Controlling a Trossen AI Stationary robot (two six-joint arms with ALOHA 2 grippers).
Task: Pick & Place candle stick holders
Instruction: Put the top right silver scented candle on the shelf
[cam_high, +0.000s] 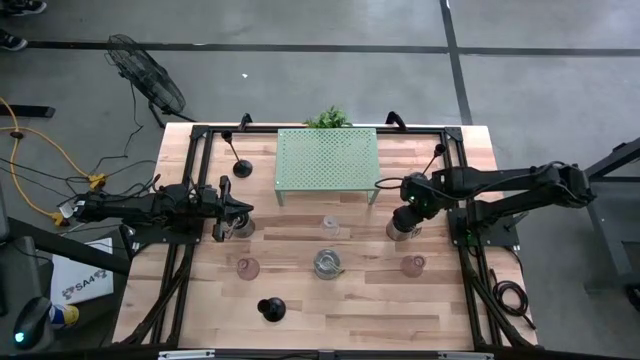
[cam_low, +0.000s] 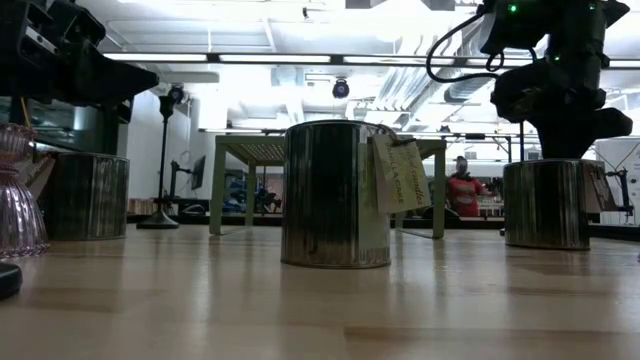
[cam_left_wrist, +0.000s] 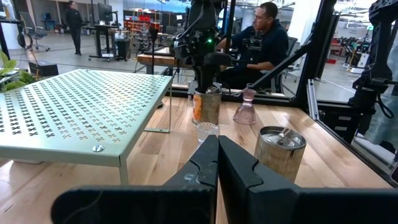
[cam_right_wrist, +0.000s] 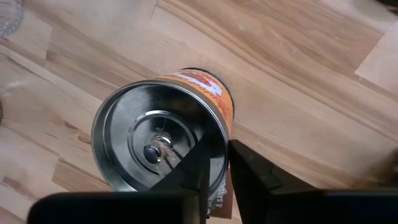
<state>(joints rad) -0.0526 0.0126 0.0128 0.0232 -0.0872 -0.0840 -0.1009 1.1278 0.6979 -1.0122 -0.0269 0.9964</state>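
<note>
Right gripper (cam_high: 405, 214) hangs directly over a silver cup (cam_high: 401, 228) on the right side of the table (cam_high: 440, 300), just in front of the green rack (cam_high: 328, 158). In the right wrist view we look straight down into that cup (cam_right_wrist: 163, 147), mouth up, axis vertical, orange label on the side. The right fingers (cam_right_wrist: 245, 168) sit pressed nearly together with only a thin slit between them, holding nothing, and they overlap the cup's near rim. We judge the next move is for the fingers to close further.

Left gripper (cam_high: 226, 210) sits over the left side of the table, above another silver cup (cam_high: 240, 226). Its fingers (cam_left_wrist: 242, 171) are also closed on nothing, pointing level across the table.

Third silver cup (cam_high: 328, 263) stands upright at table centre, between the arms, roughly equally far from both.

Smaller pieces: black slim-stemmed holder (cam_high: 241, 167) left of the rack, another black one (cam_high: 271, 309) near the front edge, pink glass holders (cam_high: 247, 268) and (cam_high: 412, 266) either side of the centre cup, a clear glass one (cam_high: 329, 227) just in front of the rack. All upright as far as we can tell.
</note>
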